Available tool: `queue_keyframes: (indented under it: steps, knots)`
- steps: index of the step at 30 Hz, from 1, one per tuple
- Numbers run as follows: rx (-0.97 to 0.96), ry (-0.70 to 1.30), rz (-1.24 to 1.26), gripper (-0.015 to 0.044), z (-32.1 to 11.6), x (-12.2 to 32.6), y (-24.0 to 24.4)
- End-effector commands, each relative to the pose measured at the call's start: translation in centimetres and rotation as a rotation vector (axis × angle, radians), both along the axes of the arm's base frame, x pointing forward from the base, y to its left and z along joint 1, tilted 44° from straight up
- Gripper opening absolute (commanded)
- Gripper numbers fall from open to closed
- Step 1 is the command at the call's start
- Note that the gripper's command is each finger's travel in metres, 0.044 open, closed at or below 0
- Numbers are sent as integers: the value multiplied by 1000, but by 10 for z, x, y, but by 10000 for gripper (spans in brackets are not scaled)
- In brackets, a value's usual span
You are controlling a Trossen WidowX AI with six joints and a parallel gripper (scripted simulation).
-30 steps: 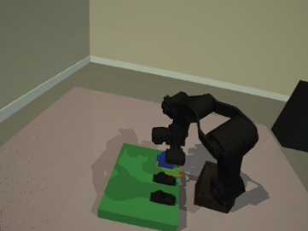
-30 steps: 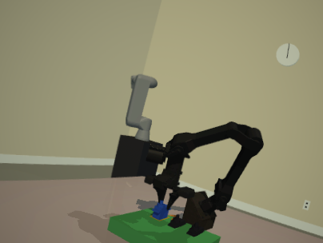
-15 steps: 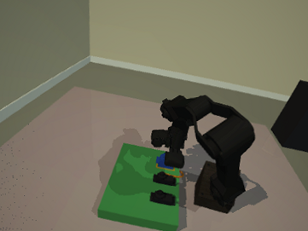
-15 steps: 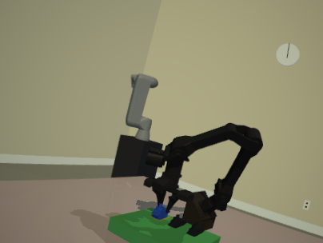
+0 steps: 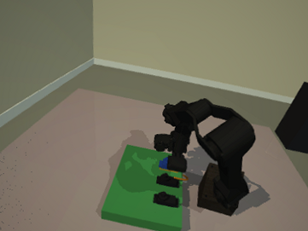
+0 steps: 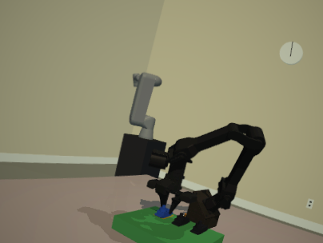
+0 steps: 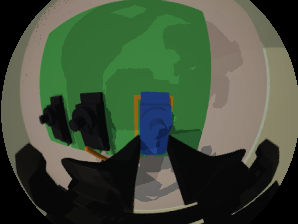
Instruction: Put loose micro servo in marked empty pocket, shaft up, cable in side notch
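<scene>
The blue micro servo (image 5: pixel 163 162) (image 6: pixel 163 212) (image 7: pixel 156 107) is between the fingertips of my gripper (image 6: pixel 169 208) (image 7: pixel 153 137), which is shut on it. Its output shaft faces up toward the wrist camera. The servo is over the orange pocket outline (image 7: pixel 136 115) on the green deck (image 5: pixel 117 202) (image 6: pixel 124 225) (image 7: pixel 135 40), low at the deck. Whether its ears lie flat on the deck cannot be told. An orange cable (image 5: pixel 184 178) (image 7: pixel 94 153) shows near the deck's edge; the side notch and the cable's path to the servo are mostly hidden.
Two black servos sit in the deck beside the blue one: the nearer (image 5: pixel 167 180) (image 6: pixel 181 219) (image 7: pixel 92 121) and the farther (image 5: pixel 166 199) (image 6: pixel 198 228) (image 7: pixel 59 120). My arm's brown base (image 5: pixel 208 195) (image 6: pixel 201 209) stands beyond the deck's edge. A grey arm (image 6: pixel 142 100) on a black block stands in the background.
</scene>
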State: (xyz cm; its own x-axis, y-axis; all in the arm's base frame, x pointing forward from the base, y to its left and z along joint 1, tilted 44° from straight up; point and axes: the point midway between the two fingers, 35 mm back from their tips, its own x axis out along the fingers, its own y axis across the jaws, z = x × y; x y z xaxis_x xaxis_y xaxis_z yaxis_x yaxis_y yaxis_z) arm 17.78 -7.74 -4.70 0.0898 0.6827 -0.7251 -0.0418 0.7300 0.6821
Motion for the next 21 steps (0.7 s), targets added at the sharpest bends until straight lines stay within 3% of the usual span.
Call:
queue_keyframes:
  steps: [1,4,11,21]
  knots:
    - [3,1,-7,0,-3,1,2]
    - [3,1,-7,0,-4,1,3]
    - [3,1,-7,184,-2,0,2]
    - [2,2,-7,187,24,-6,-20]
